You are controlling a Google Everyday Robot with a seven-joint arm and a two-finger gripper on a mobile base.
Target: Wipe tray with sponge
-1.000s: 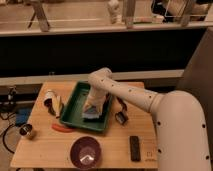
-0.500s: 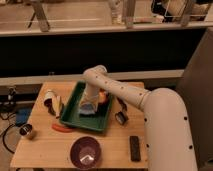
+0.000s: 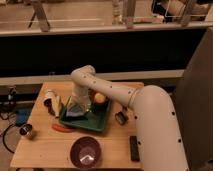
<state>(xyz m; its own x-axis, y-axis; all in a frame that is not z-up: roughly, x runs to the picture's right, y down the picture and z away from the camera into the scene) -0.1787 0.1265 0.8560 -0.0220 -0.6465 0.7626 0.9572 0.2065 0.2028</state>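
Dim light falls on a wooden desk (image 3: 47,145) set before a dark wall with a railing above it. Reaching down from the white arm (image 3: 107,90), the gripper (image 3: 78,106) hangs over the left half of the tray (image 3: 100,122), low above the sponge (image 3: 75,112); whether it is gripping cannot be told. That bluish sponge lies inside the green tray, which sits mid-desk toward the back edge. An orange fruit (image 3: 100,98) rests at the tray's far right part. Near the front edge stands a purple bowl (image 3: 85,151).
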